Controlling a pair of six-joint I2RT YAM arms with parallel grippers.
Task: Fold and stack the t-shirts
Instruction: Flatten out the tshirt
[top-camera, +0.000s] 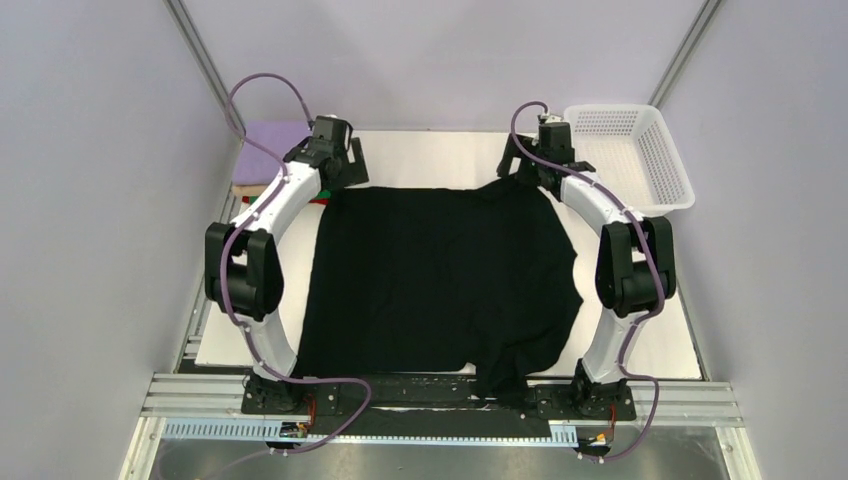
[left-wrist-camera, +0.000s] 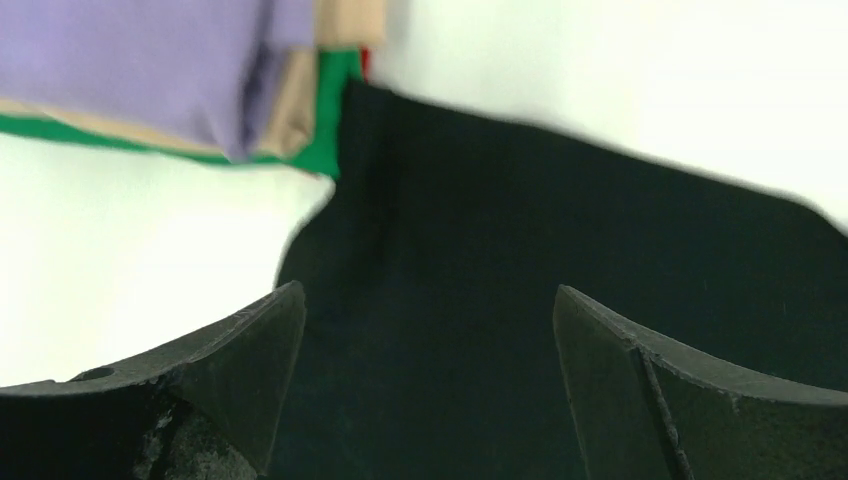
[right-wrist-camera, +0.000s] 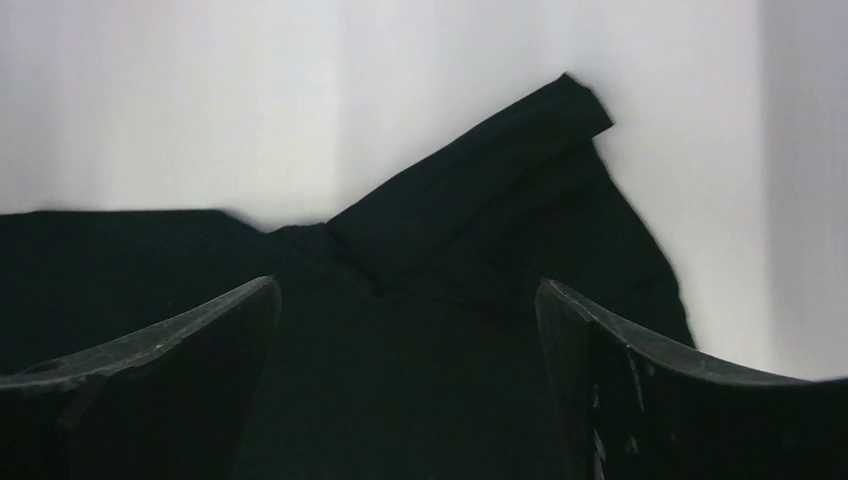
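A large black t-shirt (top-camera: 440, 280) lies spread flat on the white table, its near hem hanging over the front edge. My left gripper (top-camera: 340, 160) is open above its far left corner (left-wrist-camera: 480, 260). My right gripper (top-camera: 530, 160) is open above its far right corner, where a sleeve (right-wrist-camera: 470, 200) lies folded over. A stack of folded shirts sits at the far left, lavender (top-camera: 265, 150) on top, with tan, green and a sliver of red beneath (left-wrist-camera: 300, 110).
A white mesh basket (top-camera: 630, 150) stands at the far right corner. The white table surface (top-camera: 430, 155) shows beyond the shirt. Metal rails run along the near edge (top-camera: 440, 405).
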